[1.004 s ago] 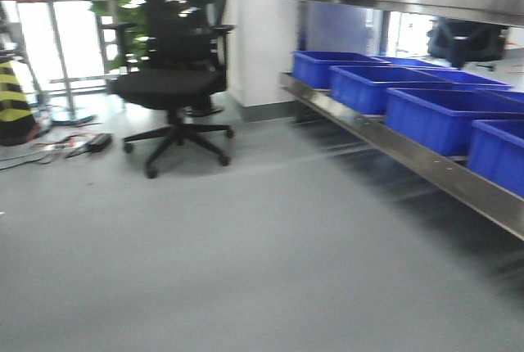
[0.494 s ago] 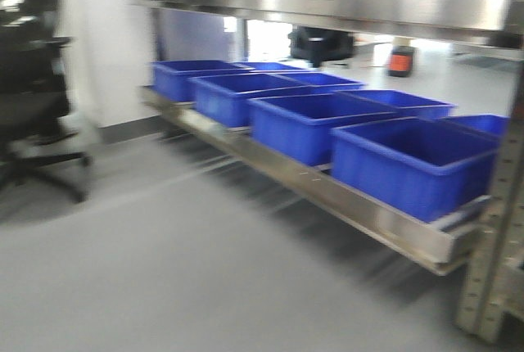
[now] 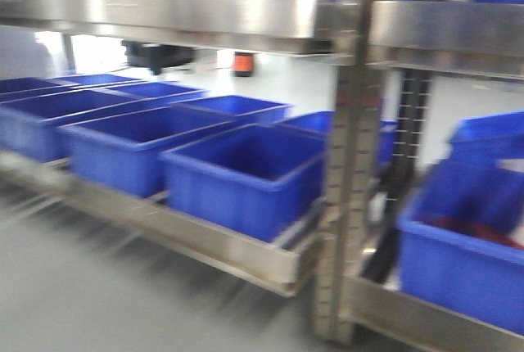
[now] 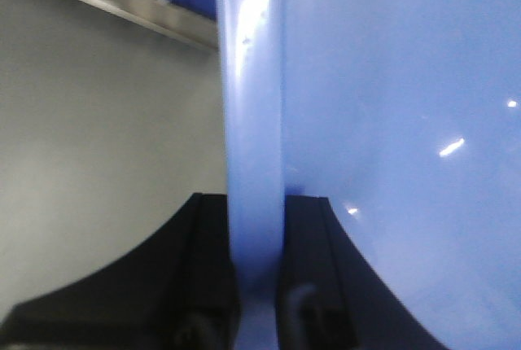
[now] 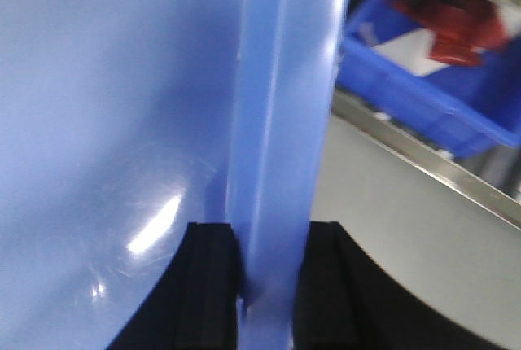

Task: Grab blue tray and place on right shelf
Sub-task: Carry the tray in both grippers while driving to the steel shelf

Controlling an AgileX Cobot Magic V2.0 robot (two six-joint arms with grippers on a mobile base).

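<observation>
The blue tray (image 4: 391,122) is glossy light periwinkle plastic and fills most of both wrist views. My left gripper (image 4: 256,203) is shut on the tray's rolled rim, one black finger (image 4: 203,260) on each side of it. My right gripper (image 5: 273,228) is shut on the opposite rim of the tray (image 5: 106,106) in the same way. The front view does not show the tray or either gripper. The right shelf (image 3: 446,33) is the shiny steel rack bay to the right of a perforated grey upright (image 3: 352,196).
Several deep dark-blue bins (image 3: 246,172) line the low steel shelf (image 3: 188,237) on the left bay. Another bin (image 3: 467,254) holding red items sits low in the right bay, also seen as bin (image 5: 440,32). Grey floor (image 3: 98,303) lies in front.
The front view has swung right and closer to the rack. The office chair has left the view, and the upright and right bay have come in.
</observation>
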